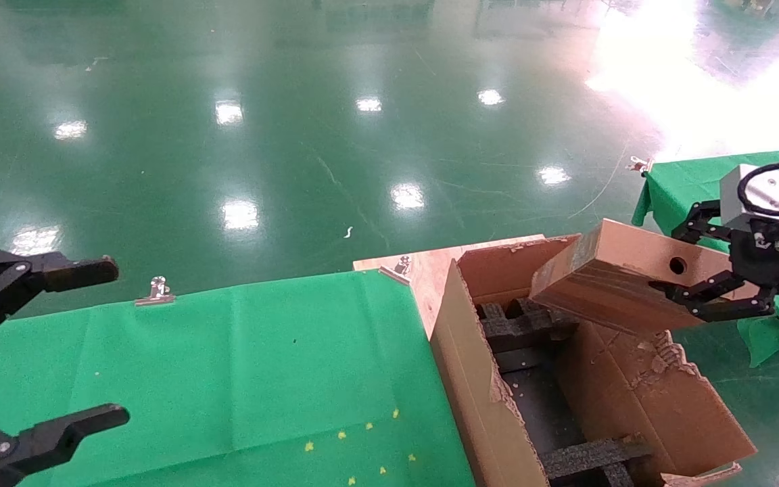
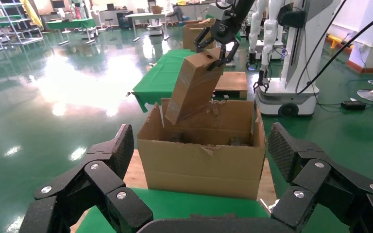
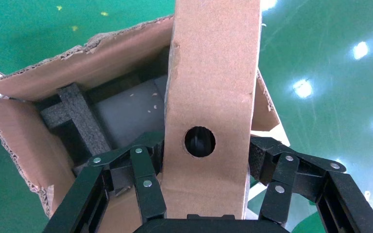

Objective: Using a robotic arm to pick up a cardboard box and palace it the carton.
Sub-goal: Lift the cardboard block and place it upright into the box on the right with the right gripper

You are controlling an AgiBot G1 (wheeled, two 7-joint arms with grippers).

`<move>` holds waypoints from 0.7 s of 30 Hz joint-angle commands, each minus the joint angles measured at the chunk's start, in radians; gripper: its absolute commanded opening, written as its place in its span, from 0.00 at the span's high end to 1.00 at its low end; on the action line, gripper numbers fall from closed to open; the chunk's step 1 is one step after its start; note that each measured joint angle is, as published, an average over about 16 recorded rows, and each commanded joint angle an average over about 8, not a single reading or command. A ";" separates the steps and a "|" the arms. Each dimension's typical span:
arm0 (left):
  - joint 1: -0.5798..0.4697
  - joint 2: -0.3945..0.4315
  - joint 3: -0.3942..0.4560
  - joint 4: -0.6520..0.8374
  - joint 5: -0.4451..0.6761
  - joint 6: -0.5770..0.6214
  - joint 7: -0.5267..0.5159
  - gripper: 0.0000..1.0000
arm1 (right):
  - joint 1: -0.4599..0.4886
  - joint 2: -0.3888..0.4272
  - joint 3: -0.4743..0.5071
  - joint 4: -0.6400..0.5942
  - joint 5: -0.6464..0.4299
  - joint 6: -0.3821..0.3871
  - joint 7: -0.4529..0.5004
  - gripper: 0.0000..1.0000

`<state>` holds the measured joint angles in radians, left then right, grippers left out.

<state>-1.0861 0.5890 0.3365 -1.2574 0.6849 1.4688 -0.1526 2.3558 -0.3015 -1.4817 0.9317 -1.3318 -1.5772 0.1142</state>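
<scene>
The small brown cardboard box [image 1: 623,277], with a round hole in its narrow face, hangs tilted over the far end of the large open carton [image 1: 470,379]. Its lower end dips into the carton mouth. My right gripper [image 1: 697,260] is shut on the box's upper end, one finger on each side. From the right wrist, the box [image 3: 213,97] runs away from the gripper [image 3: 206,160] toward the black foam inserts [image 3: 77,116]. The left wrist view shows the box [image 2: 192,87] above the carton [image 2: 204,160]. My left gripper [image 1: 72,345] stays open at the left over the green cloth.
A green cloth-covered table [image 1: 227,365] lies left of the carton, with metal clips [image 1: 157,291] on its far edge. A second green table [image 1: 694,182] stands behind the right arm. The carton's ragged flap [image 1: 667,399] leans outward on the right. Another robot base [image 2: 291,73] stands behind.
</scene>
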 commanded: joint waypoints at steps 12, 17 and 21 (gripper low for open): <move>0.000 0.000 0.000 0.000 0.000 0.000 0.000 0.00 | -0.069 0.025 -0.026 -0.057 0.056 0.086 0.237 1.00; 0.000 0.000 0.000 0.000 0.000 0.000 0.000 0.00 | -0.099 0.057 -0.045 -0.026 0.038 0.154 0.412 1.00; 0.000 0.000 0.000 0.000 0.000 0.000 0.000 0.00 | -0.121 0.093 -0.058 0.026 0.034 0.217 0.574 1.00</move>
<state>-1.0862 0.5889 0.3367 -1.2572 0.6848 1.4688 -0.1525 2.2328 -0.2064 -1.5406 0.9681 -1.2952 -1.3567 0.6838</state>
